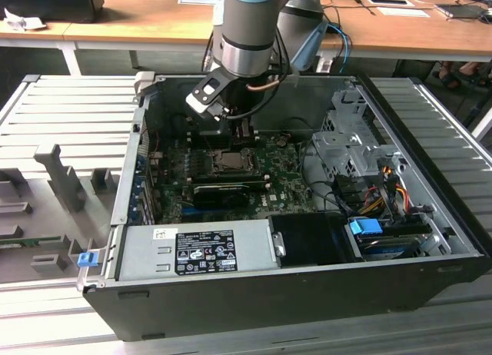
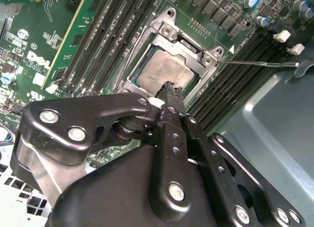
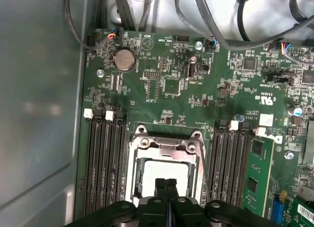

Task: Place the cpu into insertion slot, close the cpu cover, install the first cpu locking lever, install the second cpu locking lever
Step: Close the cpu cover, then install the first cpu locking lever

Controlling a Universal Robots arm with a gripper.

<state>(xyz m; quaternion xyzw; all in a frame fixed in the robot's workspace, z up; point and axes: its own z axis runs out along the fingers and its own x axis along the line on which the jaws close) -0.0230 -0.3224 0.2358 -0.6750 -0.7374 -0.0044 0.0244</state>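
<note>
While the cpu [image 2: 164, 72] sits in the insertion slot [image 3: 131, 187] with the cpu cover [image 2: 206, 55] lying flat over it, the tool [image 2: 170, 88] hangs clenched on nothing, its tip at the chip's edge.

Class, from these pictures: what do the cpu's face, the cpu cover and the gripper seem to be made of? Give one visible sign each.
The cpu: likely metal, matt silver-grey with a dull, smeared sheen. The cpu cover: probably thin stamped steel, bright, with sharp glints on bent edges. The gripper: black, semi-gloss links joined by silver pins; coated metal or hard plastic, hard to tell.
</note>
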